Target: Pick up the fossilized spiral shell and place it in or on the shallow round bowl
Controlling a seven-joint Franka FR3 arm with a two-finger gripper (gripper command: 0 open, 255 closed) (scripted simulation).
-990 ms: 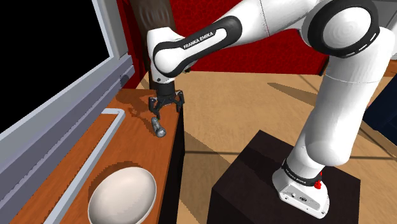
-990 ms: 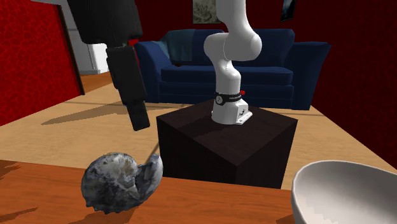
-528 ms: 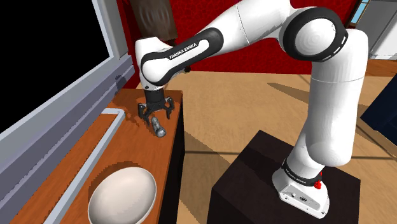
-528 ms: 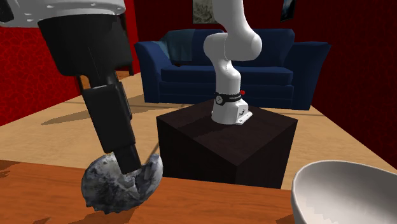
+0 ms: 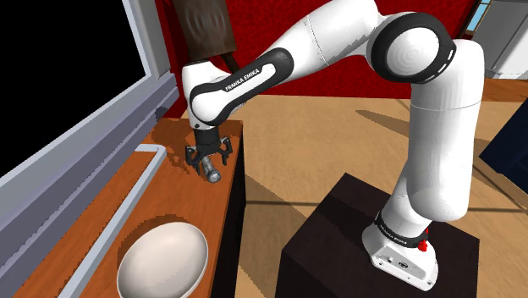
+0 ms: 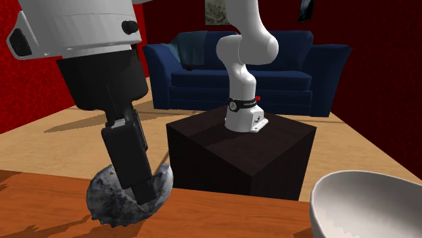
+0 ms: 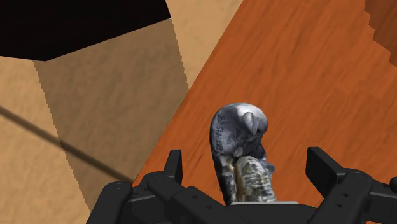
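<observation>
Grey shell [image 7: 236, 133] lying on brown worktop [image 7: 305, 76], claw [image 7: 247, 164] spread wide on both sides. White bowl [image 5: 162, 261] at seven o'clock from it, shoulder view.

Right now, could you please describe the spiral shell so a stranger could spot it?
Find the orange-brown wooden table. Near its edge, inside the open black gripper, lies a mottled grey spiral shell, darker and smaller than the white round bowl.
</observation>
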